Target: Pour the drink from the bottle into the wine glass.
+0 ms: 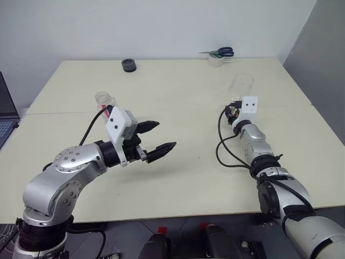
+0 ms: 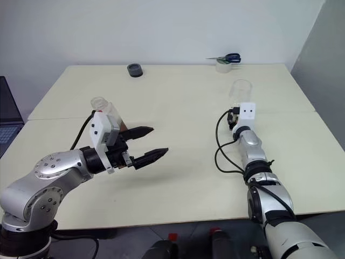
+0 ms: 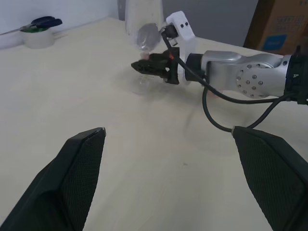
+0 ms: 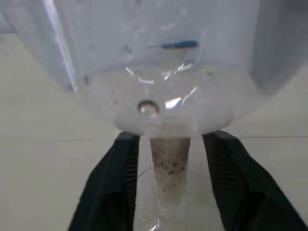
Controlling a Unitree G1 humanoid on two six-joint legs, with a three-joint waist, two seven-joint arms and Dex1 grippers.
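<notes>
The wine glass (image 2: 241, 89) stands upright at the right of the table, clear and with no liquid in it. My right gripper (image 3: 138, 66) reaches level to it and is closing on the stem (image 4: 168, 168) just under the bowl, one finger on each side. The bottle (image 1: 105, 99) stands at the left, behind my left wrist; I see its clear neck, while its body and the drink are hidden. My left gripper (image 1: 166, 135) hovers over the table in front of the bottle, open, holding nothing and pointing toward the glass.
A black tape roll (image 1: 129, 65) lies at the far edge. Blue-handled scissors (image 1: 222, 52) rest on a white tape roll (image 1: 215, 60) at the far right. A laptop (image 1: 5, 116) sits past the table's left edge. A seam (image 1: 178, 108) crosses the tabletop.
</notes>
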